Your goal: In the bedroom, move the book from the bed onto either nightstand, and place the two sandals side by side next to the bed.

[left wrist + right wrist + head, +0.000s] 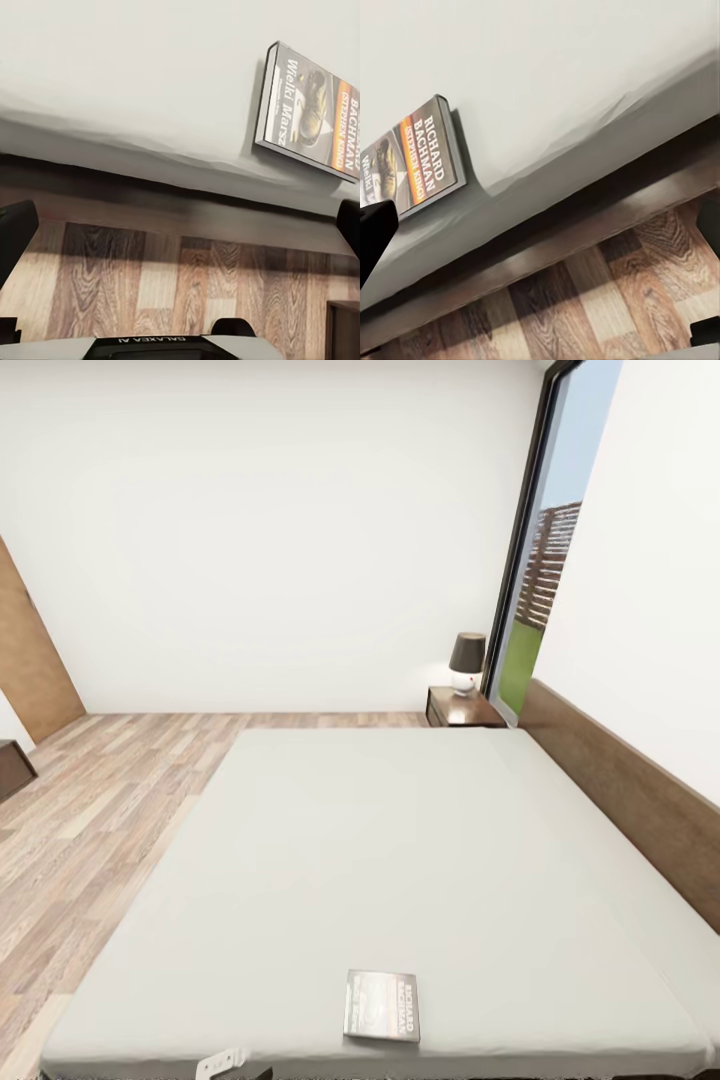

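Lying beyond left gripper (180,225): book (311,112)

Head high over bed (400,840); wrists low, sharing book (311,124)

At the head view's lower edge, a small white part of the robot (222,1062) with dark holes is seen. In the left wrist view, the left pincer (180,225) is shown as 2 matte black fingers (13,238) with rounded edges, above a pale grey housing with a black band on which "GALAXEA AI" is printed in pale letters, seen reversed. In the right wrist view, a black finger (375,234) of the right pincer (544,240) is seen, plain and unmarked.
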Motion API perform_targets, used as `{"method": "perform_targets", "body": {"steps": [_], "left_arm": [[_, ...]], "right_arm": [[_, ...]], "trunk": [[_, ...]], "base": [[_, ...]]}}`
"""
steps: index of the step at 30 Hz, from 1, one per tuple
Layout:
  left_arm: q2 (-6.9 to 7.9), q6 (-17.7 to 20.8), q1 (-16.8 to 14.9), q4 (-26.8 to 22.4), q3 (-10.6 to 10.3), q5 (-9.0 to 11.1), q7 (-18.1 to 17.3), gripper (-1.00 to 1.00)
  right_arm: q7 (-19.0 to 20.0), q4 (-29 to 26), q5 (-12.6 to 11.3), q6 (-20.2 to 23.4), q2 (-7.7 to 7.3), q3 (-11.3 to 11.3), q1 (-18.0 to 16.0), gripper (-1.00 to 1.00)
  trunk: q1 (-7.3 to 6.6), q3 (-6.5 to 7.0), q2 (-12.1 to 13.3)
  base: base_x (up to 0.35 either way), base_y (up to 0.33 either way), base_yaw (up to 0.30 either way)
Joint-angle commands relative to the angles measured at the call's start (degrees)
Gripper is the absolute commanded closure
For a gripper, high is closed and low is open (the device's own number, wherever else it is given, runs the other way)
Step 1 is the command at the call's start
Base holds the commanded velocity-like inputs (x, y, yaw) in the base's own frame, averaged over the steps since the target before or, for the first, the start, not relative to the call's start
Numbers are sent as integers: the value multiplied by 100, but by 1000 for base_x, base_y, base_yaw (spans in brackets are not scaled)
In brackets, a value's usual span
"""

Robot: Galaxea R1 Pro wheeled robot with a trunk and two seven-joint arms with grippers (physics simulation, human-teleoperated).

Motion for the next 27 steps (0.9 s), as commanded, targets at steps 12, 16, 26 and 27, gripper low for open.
{"method": "perform_targets", "body": {"steps": [12, 16, 26, 27], "left_arm": [[1, -29, -6, 6, 48, -61, -13, -100], [-1, -29, -6, 6, 48, -61, -13, -100], [1, -29, -6, 6, 48, -61, -13, -100], [2, -29, -6, 6, 48, -61, -13, -100]], "right_arm": [[32, 19, 17, -21, -1, -46, -9, -100], [32, 19, 16, -21, -2, -46, -9, -100], [32, 19, 16, -21, 0, -46, -9, -100], [32, 19, 16, -21, 1, -46, -9, -100]], "trunk": [[3, -120, -13], [3, -155, -13], [3, -244, -13], [3, -253, -13]], "base": [[0, 0, 0], [0, 0, 0], [0, 0, 0], [0, 0, 0]]}}
